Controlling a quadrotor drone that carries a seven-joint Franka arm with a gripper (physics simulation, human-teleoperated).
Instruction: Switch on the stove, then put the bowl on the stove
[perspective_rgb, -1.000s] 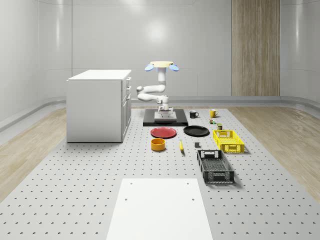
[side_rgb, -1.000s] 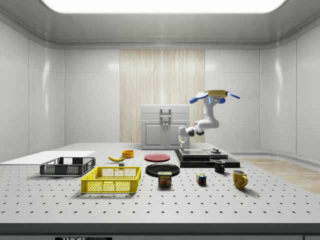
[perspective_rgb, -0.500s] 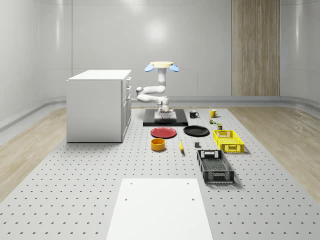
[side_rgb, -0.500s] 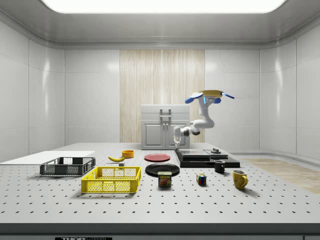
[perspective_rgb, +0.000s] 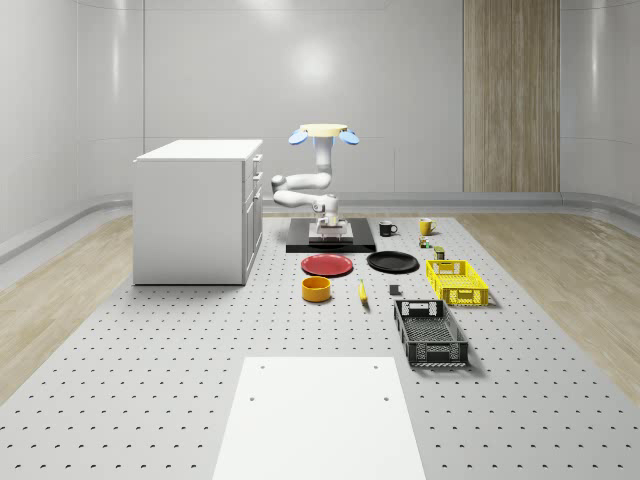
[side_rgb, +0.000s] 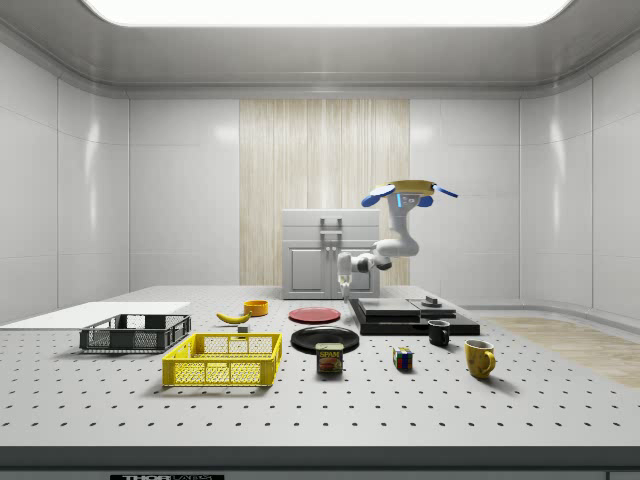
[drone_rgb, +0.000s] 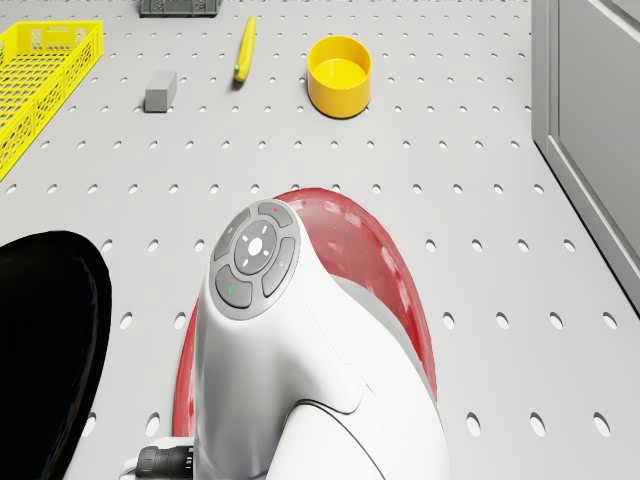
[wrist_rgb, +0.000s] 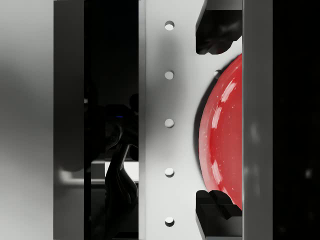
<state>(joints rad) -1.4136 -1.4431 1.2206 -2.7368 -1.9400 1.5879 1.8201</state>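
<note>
Hovering drone (side_rgb: 400, 188) above stove (side_rgb: 415, 315)

I'm seeing the perforated table (perspective_rgb: 150, 360) carrying a white cabinet (perspective_rgb: 195, 215), black stove (perspective_rgb: 360, 245), red plate (perspective_rgb: 327, 265), black plate (perspective_rgb: 392, 262), yellow bowl (perspective_rgb: 317, 289), banana (perspective_rgb: 362, 293), two crates and mugs.

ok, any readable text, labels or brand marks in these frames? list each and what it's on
"SPAM": on the can beside the yellow crate, side view.
Strip of white characters on the table's front edge, side view: too small to read.
Small red and green marks on the arm's button pad, drone view: signs, not legible text.
Black mug and yellow mug: no print that can be made out.
</note>
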